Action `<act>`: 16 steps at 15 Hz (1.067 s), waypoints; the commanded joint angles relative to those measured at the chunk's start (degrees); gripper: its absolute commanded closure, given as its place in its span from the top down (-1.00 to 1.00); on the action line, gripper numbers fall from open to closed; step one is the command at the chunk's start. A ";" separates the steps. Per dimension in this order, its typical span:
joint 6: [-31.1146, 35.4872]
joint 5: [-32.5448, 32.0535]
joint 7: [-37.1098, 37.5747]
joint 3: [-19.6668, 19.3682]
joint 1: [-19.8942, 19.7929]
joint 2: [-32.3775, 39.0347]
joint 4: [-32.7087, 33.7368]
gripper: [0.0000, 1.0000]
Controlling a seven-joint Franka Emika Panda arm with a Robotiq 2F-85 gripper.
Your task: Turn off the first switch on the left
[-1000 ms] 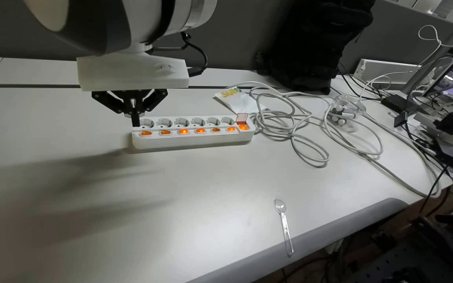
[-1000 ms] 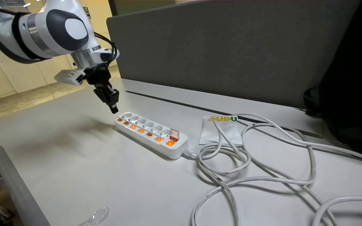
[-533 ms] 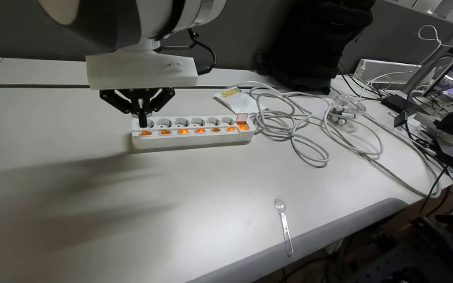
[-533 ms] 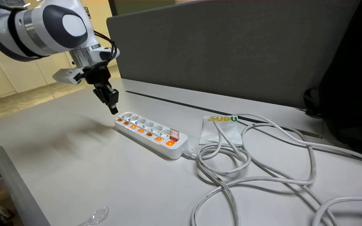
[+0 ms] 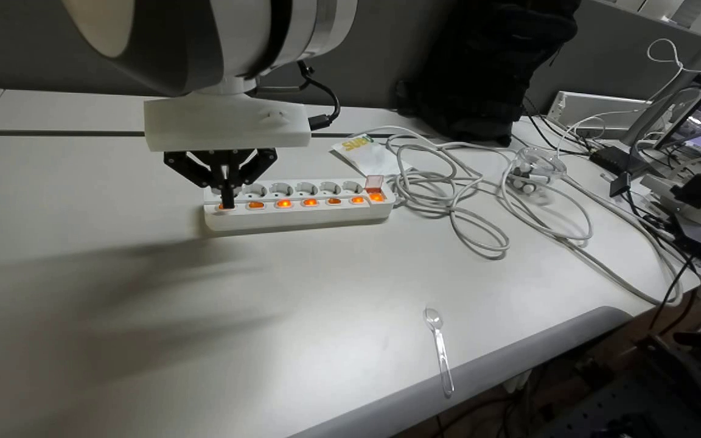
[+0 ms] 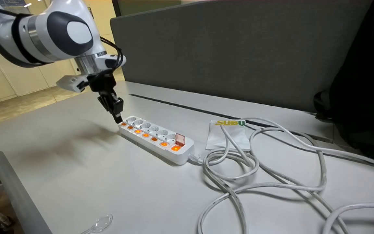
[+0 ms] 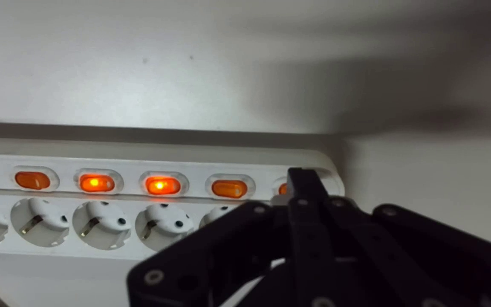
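A white power strip [image 5: 302, 218] lies on the table with a row of orange switches along one side. It also shows in the wrist view [image 7: 143, 152] and an exterior view [image 6: 148, 148]. The first switch on the left [image 6: 123, 124] looks dull orange. In the wrist view the fingertips partly hide this switch [image 7: 283, 188]. The second switch [image 7: 229, 188] is also dull; the third [image 7: 163, 185] glows. My gripper [image 5: 227, 202] is shut and empty, its tips together over the first switch's end of the strip. I cannot tell whether the tips touch it. The gripper also shows in the wrist view [image 7: 307, 181].
A white cable [image 5: 435, 176] coils on the table beyond the strip's other end. A paper packet [image 5: 370, 157] lies behind it. A clear spoon [image 5: 440, 347] lies near the front edge. A black backpack [image 5: 484, 73] stands at the back by the grey partition [image 6: 239, 55].
The gripper has moved right along the strip, then down and forward, so its tips now overlap the first switch in an exterior view. The strip has not moved.
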 commanded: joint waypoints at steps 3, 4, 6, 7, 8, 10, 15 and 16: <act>-0.57 1.88 -1.09 0.47 -0.64 1.16 0.86 -1.00; -0.40 2.08 -1.09 0.37 -0.56 1.34 0.97 -1.00; -0.34 2.13 -0.94 0.07 -0.30 1.57 1.27 -1.00; -0.32 1.96 -0.87 -0.09 -0.17 1.65 1.40 -1.00; -0.31 1.90 -0.85 -0.18 -0.13 1.70 1.50 -1.00; -0.28 1.85 -0.89 -0.24 -0.12 1.83 1.73 -1.00; 0.47 1.13 -0.86 -0.69 0.36 2.17 2.25 -1.00; 0.65 0.94 -0.88 -0.82 0.48 2.20 2.35 -1.00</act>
